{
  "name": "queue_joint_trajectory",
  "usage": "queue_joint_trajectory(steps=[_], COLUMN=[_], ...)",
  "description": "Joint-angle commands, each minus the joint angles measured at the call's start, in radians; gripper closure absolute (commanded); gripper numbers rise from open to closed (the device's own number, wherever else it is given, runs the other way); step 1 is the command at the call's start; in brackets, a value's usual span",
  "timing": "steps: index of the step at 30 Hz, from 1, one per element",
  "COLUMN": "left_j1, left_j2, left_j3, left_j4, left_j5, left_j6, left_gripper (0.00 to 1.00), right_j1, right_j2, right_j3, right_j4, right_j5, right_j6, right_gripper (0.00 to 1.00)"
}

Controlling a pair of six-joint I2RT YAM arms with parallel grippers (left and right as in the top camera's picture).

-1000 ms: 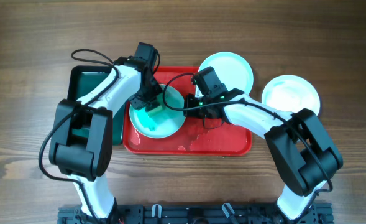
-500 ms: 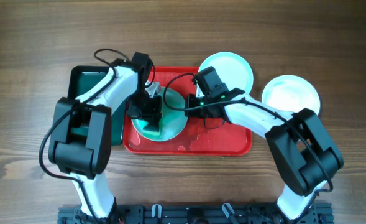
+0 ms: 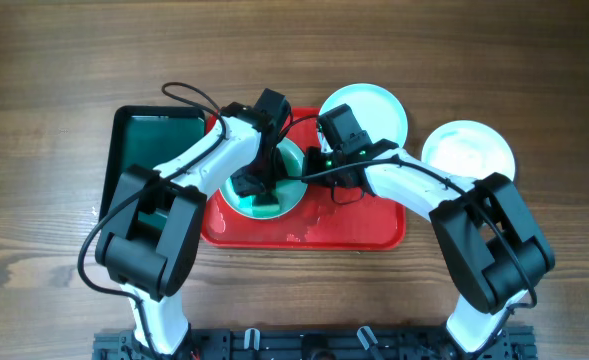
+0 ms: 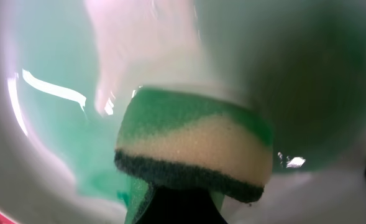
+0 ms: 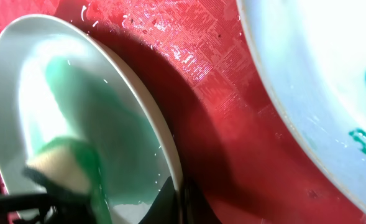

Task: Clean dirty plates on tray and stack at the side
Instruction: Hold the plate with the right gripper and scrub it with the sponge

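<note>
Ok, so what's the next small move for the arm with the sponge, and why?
Probably sweep the sponge across the green film on the plate: the left gripper presses it onto a surface smeared green and wet, and the right gripper pinches the rim to steady the plate on the tray.

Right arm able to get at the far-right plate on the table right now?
Probably not yet. Nothing blocks the far-right plate, but the right tool is shut on the rim of the tray plate under the sponge.
</note>
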Motion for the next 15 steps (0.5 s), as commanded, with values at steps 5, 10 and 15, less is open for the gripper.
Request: queue_joint_trajectory(steps=[5,10,15], left_j1=[-0.008,-0.008,-0.008], left_j2=[0.05,0.05,0.05], left_j3=[-0.027,-0.027,-0.027], left_j4=[-0.046,-0.031,-0.026], left_j5=[0.179,-0.278,-0.723], left_j6=[0.625,0.447,0.129], left_gripper=[0.96,0.96,0.96], right_j1=[0.003,0.003,0.003], right_j2=[0.02,0.02,0.02], right_j3=[0.007,0.007,0.007], right_j4=[-0.009,-0.012,-0.011], right_j5=[-0.024,-0.024,-0.024], right_j6=[0.028,0.026,0.027], right_gripper=[0.96,0.96,0.96])
